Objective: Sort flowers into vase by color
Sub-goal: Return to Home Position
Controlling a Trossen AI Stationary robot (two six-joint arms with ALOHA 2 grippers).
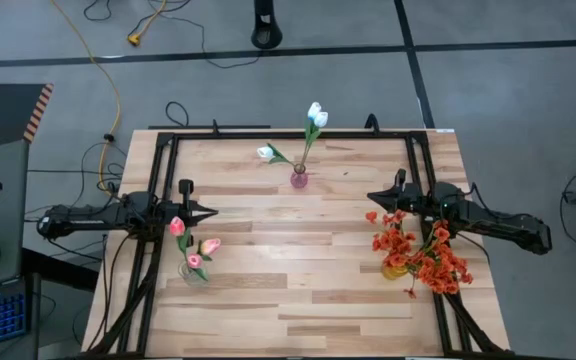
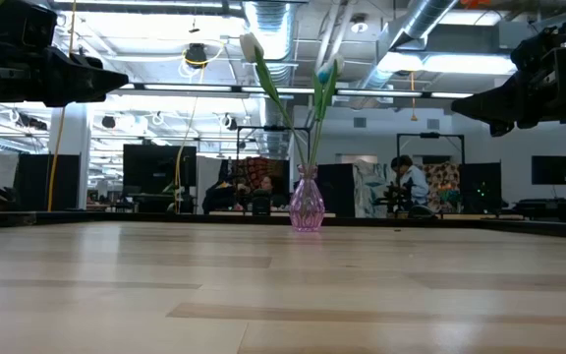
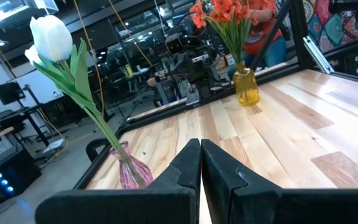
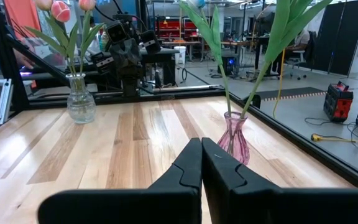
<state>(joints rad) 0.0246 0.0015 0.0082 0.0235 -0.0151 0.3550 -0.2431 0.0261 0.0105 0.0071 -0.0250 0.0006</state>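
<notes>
My worktop (image 1: pixel 298 300) of pale wood planks stands on a grey floor (image 1: pixel 508 100) crossed by black tape lines (image 1: pixel 488 46), with a yellow cable (image 1: pixel 134 38) trailing over it. Beyond, silver ducts (image 2: pixel 268 25) and strip lights (image 2: pixel 440 64) hang overhead; people (image 2: pixel 408 182) sit among dark monitors (image 2: pixel 150 167).

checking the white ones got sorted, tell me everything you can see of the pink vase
The pink vase is small, translucent pink glass by its look, with a faceted bulbous body, narrow neck and flared mouth. It stands upright on the wooden table, toward its far edge, midway between the arms. Three white tulips on green stems stand in it, leaning apart. Nothing else touches it; the left gripper and right gripper, both shut, are well clear.
</notes>
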